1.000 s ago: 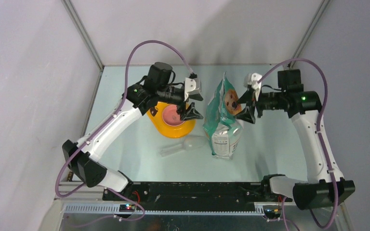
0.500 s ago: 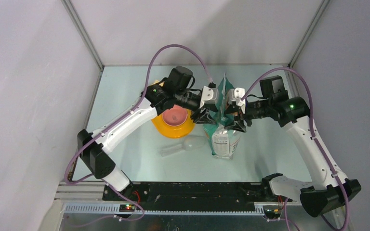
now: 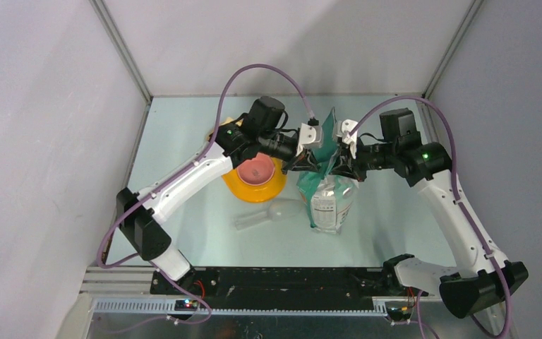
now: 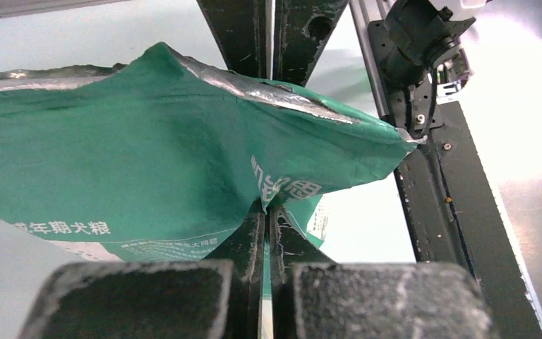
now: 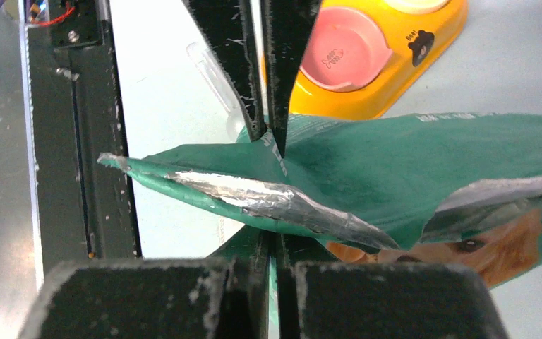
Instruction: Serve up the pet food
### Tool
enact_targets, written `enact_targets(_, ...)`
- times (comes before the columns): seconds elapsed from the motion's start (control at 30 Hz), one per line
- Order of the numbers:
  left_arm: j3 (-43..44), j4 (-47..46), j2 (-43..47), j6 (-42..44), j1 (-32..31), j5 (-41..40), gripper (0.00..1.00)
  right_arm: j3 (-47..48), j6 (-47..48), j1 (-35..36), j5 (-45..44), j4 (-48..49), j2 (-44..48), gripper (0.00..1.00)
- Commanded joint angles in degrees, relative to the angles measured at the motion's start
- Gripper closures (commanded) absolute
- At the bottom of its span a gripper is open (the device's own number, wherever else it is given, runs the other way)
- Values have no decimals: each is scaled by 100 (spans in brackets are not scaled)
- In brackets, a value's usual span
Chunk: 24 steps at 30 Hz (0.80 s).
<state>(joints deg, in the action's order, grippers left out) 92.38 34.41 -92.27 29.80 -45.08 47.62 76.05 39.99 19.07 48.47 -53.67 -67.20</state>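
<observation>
Left wrist view: my left gripper [image 4: 267, 212] is clamped on the upper edge of the pouch [image 4: 148, 155]. The fingers meet at lower centre with the film pinched between them.
Right wrist view: my right gripper [image 5: 272, 240] is likewise closed tight on the pouch's top edge, at lower centre.
Opposite fingers: in each wrist view a second black pair comes down from the top of the frame onto the same edge.
Pet food: the pet food itself shows in no view. The pouch mouth gapes only a slit and shows silver foil lining.
Pouch place: it stands at the centre of the top view, just right of the yellow feeder [image 3: 254, 185].
Neighbours: the clear scoop [image 3: 272, 213] lies on the table [image 3: 183, 141], below the feeder and just left of the pouch's foot.
In the way: the pouch's green face fills the left of the left wrist view. A black rail [image 5: 77, 141] runs down the left of the right wrist view.
Materials: creased green film with white print and a golden dog's face. The feeder is glossy plastic with a round pink bowl [image 5: 339, 49]. My finger pads are rough and black.
Change: a second ago both my jaws stood open and clear of the pouch, the left above the feeder. Now both are shut on its top.
</observation>
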Motion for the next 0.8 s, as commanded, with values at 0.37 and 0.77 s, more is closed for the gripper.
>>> enact_targets(0.37,-1662,-1959,1174,-4328,250,-2451,100,-2736,-2603,1304,-3118,3132,3151,100)
enact_targets(0.77,-1205,-897,1403,-3102,345,-2293,52,-1317,-2742,1372,-2242,1860,2517,46)
